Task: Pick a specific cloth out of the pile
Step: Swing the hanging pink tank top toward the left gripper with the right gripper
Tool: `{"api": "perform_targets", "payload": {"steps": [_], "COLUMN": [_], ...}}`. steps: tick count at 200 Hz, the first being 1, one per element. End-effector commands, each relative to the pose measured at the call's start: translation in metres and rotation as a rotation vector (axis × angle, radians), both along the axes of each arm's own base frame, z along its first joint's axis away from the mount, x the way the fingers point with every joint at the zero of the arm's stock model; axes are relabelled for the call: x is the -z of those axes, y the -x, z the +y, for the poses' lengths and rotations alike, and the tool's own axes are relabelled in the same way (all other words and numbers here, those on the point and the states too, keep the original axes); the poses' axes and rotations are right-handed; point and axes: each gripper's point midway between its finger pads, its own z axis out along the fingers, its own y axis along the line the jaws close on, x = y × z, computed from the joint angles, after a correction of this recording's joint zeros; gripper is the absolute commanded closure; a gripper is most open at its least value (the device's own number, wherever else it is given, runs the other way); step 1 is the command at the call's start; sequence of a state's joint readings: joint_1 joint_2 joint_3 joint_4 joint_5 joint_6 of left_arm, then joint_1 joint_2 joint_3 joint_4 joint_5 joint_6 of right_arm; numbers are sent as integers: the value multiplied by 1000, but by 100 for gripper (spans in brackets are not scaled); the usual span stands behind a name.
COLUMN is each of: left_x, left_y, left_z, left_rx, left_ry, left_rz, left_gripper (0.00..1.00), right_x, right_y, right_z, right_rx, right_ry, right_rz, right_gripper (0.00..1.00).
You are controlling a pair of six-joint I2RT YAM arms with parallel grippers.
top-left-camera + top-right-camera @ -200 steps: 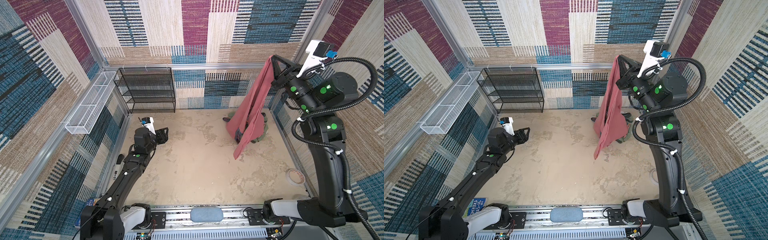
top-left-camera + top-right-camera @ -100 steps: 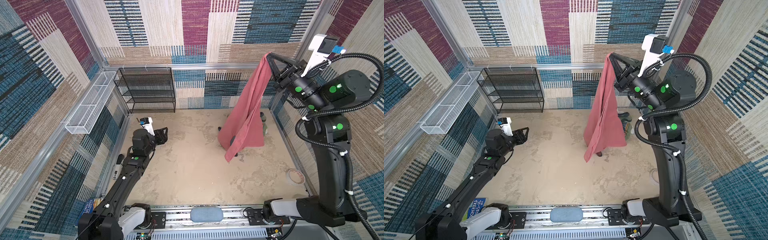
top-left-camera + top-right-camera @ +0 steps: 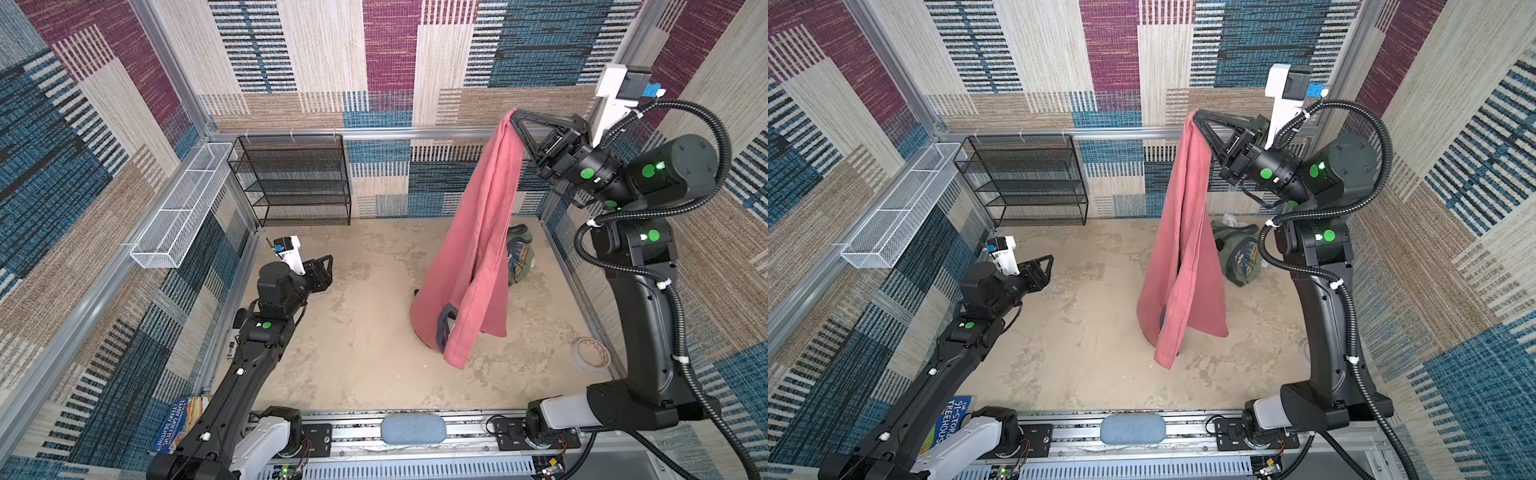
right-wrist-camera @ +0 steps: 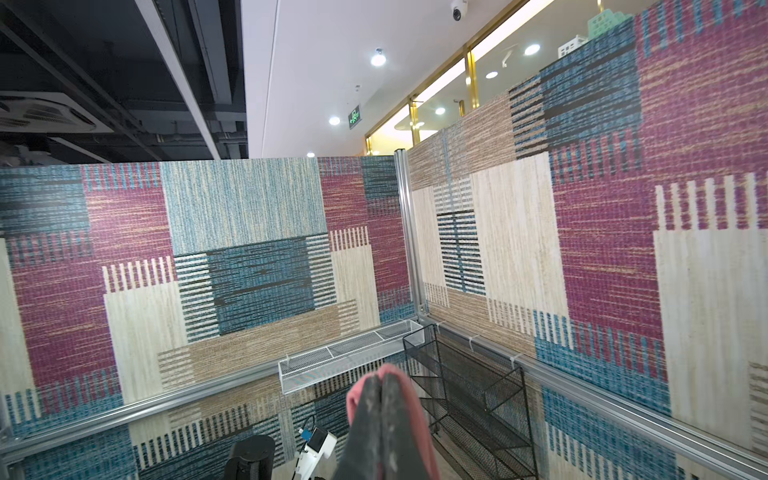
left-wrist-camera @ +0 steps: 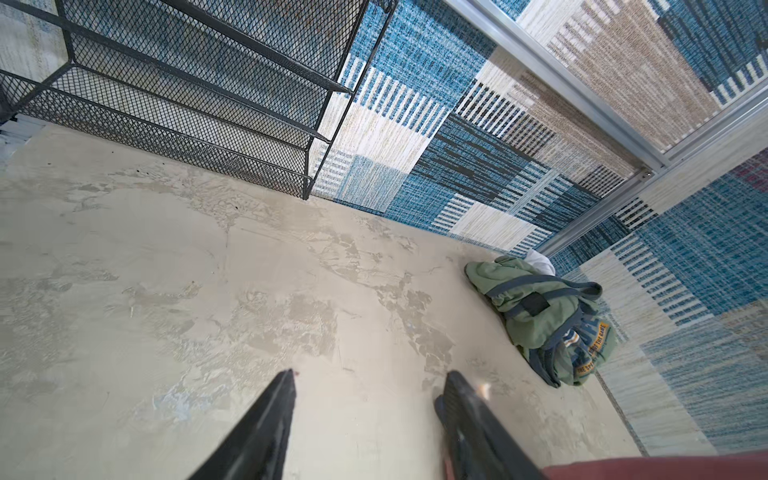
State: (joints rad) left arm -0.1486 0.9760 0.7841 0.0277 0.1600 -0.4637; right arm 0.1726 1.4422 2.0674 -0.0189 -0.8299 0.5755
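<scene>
cloth (image 3: pixel 469 257) hangs from the clamped right claw (image 3: pixel 514 114); left claw (image 5: pixel 368 380) gapes empty.

A black wire-mesh shelf rack with four tiers (image 3: pixel 291 178) stands on the mottled beige desk (image 3: pixel 353 353) against the back wall, in the far left corner. A long white wire-mesh basket (image 3: pixel 178 212) hangs on the left wall, its far end just beside the rack's top. The walls (image 3: pixel 390 62) are carpet-like panels in magenta, blue, tan and cream blocks. A roll of pale tape (image 3: pixel 590 353) lies flat near the desk's right edge. A blue-grey oval pad (image 3: pixel 412 428) sits on the metal front rail, and a colourful book (image 3: pixel 174 419) lies at the front left, partly hidden.
</scene>
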Motion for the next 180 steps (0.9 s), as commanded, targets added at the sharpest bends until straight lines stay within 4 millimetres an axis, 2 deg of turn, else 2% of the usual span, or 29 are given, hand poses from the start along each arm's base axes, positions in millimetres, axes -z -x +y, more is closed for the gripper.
{"api": "perform_targets", "payload": {"steps": [1, 89, 113, 137, 156, 180], "left_x": [-6, -22, -21, -20, -22, -20], "left_y": [7, 54, 65, 76, 84, 91], "left_z": [3, 27, 29, 33, 35, 35], "left_rx": [-20, -116, -117, -133, -139, -139], "left_ry": [15, -24, -14, -9, 0, 10], "left_rz": [17, 40, 48, 54, 46, 49], "left_gripper": [40, 41, 40, 41, 41, 41], "right_x": [-5, 22, 31, 39, 58, 92], "right_y": [12, -15, -22, -28, -38, -51], "right_z": [21, 127, 162, 188, 209, 242], "right_rx": [-114, -380, -455, -518, -559, -601], "right_ry": [-5, 29, 41, 38, 31, 53], "right_rz": [-31, 27, 41, 49, 94, 159], "right_gripper": [100, 100, 100, 100, 100, 100]}}
